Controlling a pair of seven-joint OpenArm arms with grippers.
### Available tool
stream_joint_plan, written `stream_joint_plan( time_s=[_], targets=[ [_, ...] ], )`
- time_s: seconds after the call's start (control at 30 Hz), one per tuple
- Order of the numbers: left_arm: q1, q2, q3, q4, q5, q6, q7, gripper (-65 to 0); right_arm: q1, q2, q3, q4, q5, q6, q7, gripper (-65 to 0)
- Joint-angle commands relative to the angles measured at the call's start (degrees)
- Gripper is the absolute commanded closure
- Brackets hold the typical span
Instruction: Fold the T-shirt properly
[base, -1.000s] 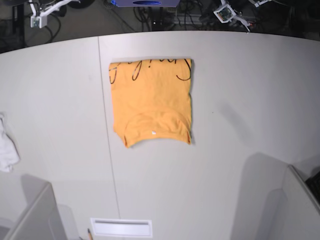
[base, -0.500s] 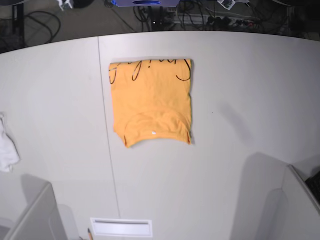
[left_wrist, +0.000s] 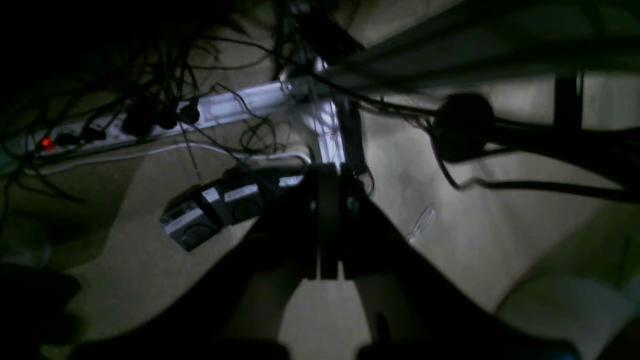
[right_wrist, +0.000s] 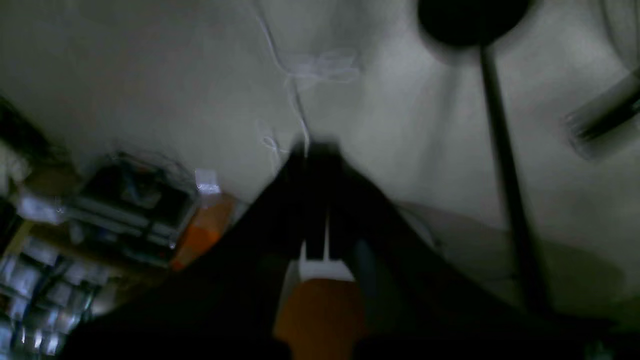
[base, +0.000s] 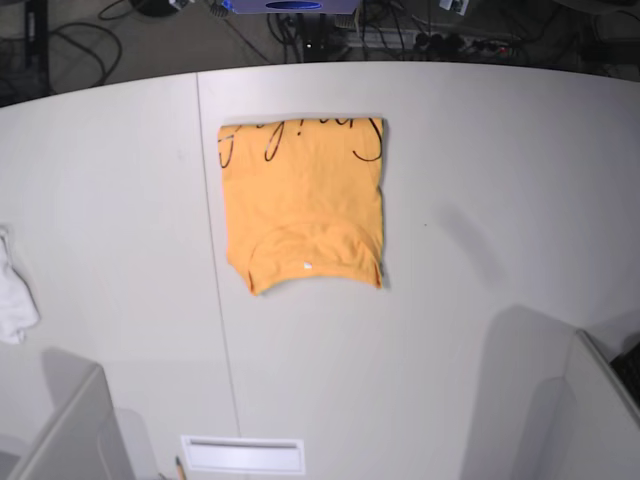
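The T-shirt (base: 302, 205) lies folded flat near the desk (base: 480, 200) centre, toward twelve o'clock. It looks light, soft and limp (prone to slide), best pinched at a corner or hem. Both grippers' fingers are closed, holding nothing.

Matt orange cloth T-shirt (base: 302, 205), smooth matt table (base: 480, 200), seemingly laminate
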Motion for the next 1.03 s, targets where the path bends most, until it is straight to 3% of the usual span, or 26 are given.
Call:
stream_joint_plan(
  time_s=[0.0,0.2,0.3,0.43,0.63,1.0],
  targets=[
    [-0.32,0.06,2.04,-4.29,0.43,0.60,-1.98,0.0,0.07,0.46,-0.66,-1.87,-0.28,0.06,0.98,0.0],
    [-12.80,1.65,16.02,-31.89,0.17,9.22,-11.39,0.0,3.23,-4.55,-1.71,-13.03,-0.37,0.06,12.05,0.0],
    [-15.44,3.32,19.71,-35.23,-0.27,12.56,-11.74,0.0,4.64,-7.54,-1.80,-18.22,-0.37,0.06,19.35,0.0],
    [-15.70,4.46,19.80,-34.71,-0.36,14.84,-12.09,0.0,6.40,-11.40,-1.80,-24.29,-0.37,0.06,25.94,0.0],
    [-14.74,5.43,20.07,-31.54,-0.01,17.39,-11.74,0.0,7.45,-12.46,-1.71,-25.08,-0.37,-0.03,27.00,0.0],
    [-15.09,5.43,19.98,-34.53,-0.36,17.39,-11.65,0.0,9.47,-12.11,-1.71,-25.08,-0.37,-0.03,27.00,0.0]
  ],
)
